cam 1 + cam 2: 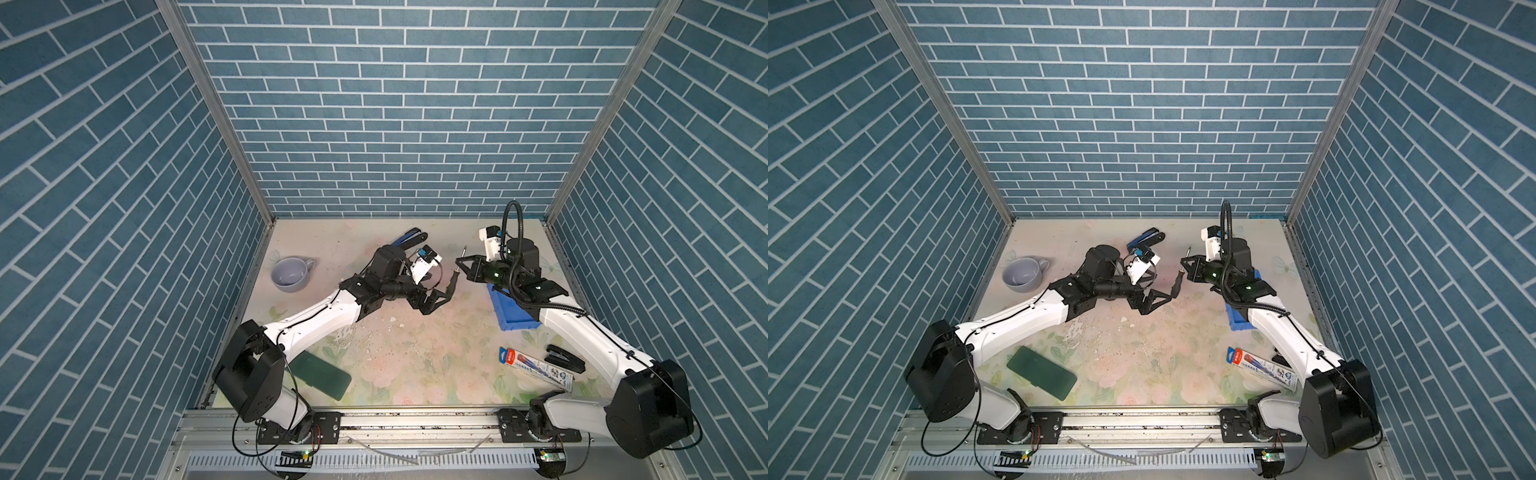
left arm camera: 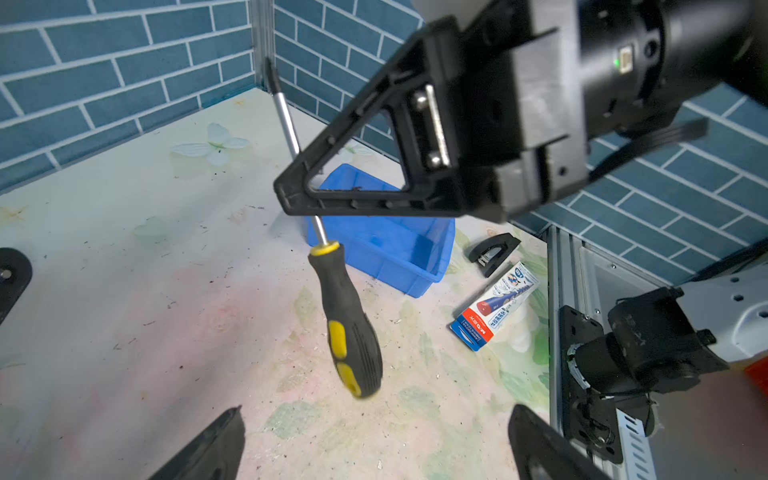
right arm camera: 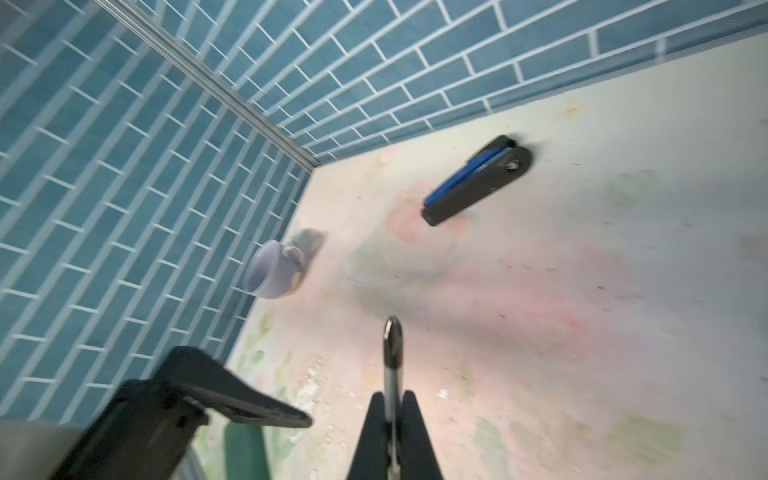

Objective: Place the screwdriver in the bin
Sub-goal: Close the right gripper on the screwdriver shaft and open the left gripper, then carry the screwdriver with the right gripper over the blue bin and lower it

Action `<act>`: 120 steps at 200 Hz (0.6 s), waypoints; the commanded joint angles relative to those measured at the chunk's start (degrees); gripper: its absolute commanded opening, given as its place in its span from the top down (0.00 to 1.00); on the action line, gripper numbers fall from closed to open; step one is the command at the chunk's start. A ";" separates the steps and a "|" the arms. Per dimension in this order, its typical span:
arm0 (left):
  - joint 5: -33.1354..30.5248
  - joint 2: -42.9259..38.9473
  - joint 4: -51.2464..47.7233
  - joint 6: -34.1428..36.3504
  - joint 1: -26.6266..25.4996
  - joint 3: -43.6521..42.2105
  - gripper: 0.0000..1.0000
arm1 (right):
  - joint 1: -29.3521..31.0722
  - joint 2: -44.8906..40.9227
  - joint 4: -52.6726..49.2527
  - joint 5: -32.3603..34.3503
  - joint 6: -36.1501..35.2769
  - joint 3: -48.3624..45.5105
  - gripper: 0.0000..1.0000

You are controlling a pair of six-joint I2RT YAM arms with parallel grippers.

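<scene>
Screwdriver (image 2: pixel 345 324): one, shaft pinched by right hand (image 1: pixel 458 261); one bin (image 2: pixel 432 257); left hand (image 1: pixel 440 301) spread.

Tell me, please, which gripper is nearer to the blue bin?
Right. The right gripper, shut on the shaft of the screwdriver, hangs by the far end of the bin. The left gripper, open, is farther off, beyond the screwdriver's handle toward the middle of the table.

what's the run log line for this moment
right end effector: shut on screwdriver shaft | left end effector: open, clear of handle | screwdriver: in air, not yet in bin
</scene>
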 commanded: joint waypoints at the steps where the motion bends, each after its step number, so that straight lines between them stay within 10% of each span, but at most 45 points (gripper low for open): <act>1: -1.90 -0.45 1.18 3.39 -2.58 1.86 0.00 | -0.61 -0.16 -21.16 12.36 -15.05 6.40 1.00; 79: -4.44 4.46 3.29 6.05 -8.35 3.91 0.00 | -1.45 8.10 -36.28 49.71 -42.60 8.73 1.00; 120: -5.94 5.61 5.10 6.33 -9.37 3.17 0.00 | -2.38 13.25 -32.23 54.36 -46.91 8.65 1.00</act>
